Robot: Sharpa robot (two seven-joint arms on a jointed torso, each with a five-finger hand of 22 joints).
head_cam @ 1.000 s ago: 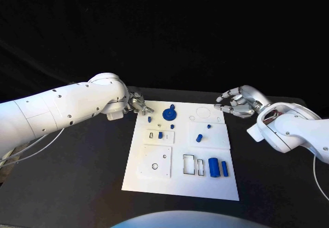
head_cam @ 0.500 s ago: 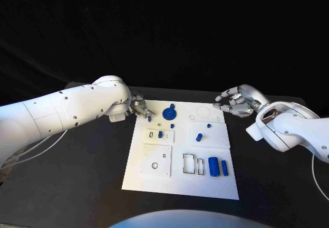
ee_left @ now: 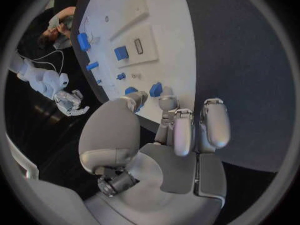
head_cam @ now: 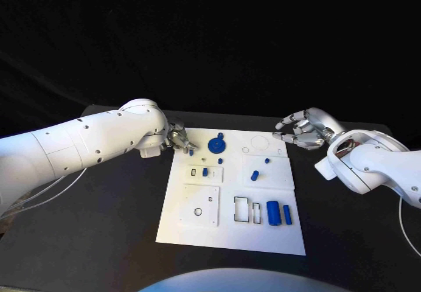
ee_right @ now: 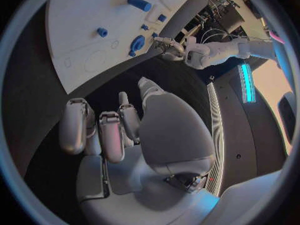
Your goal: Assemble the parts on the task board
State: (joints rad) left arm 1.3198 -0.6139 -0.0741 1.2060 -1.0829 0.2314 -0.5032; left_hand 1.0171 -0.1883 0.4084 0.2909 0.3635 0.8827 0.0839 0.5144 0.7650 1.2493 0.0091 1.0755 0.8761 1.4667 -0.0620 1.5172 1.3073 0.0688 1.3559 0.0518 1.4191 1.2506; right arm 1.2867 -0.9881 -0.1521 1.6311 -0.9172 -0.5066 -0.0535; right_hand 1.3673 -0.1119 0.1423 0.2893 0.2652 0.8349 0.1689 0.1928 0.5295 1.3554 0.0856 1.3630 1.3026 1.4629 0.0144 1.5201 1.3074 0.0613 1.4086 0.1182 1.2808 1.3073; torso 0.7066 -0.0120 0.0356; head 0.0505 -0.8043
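**A:** What's on the board point(head_cam: 230, 234) from where you sit?

**B:** I see a white plate, long axis running 12 to 6 in my head view, with recessed outlines and small blue parts. At the far end lies a blue disc point(head_cam: 216, 145) with a tab sticking out toward 1 o'clock. Near the 4 o'clock corner two blue cylinders lie side by side, the thick cylinder point(head_cam: 274, 213) and the thin cylinder point(head_cam: 287, 215) just beside it, both pointing 12 to 6. A short blue peg point(head_cam: 254, 176) sits mid-board, tilted slightly toward 1. Smaller blue bits sit around the middle; I can't tell their shapes.

**A:** Left hand?

**B:** My left hand point(head_cam: 180, 139) is at the board's 11 o'clock corner, the disc just beside it at 3 o'clock. From the left wrist camera the fingers point(ee_left: 214, 125) are curled forward together over the board's edge, with a small blue part point(ee_left: 155, 89) right at the fingertips. I cannot tell whether it's pinched or merely touched.

**A:** And the right?

**B:** My right hand point(head_cam: 303, 131) hovers off the board past its 1 o'clock corner, clear of the plate. Its fingers point(ee_right: 76, 125) are loosely curled with gaps between them, and I see nothing in them. The nearest parts lie toward 8 o'clock from it, well apart.
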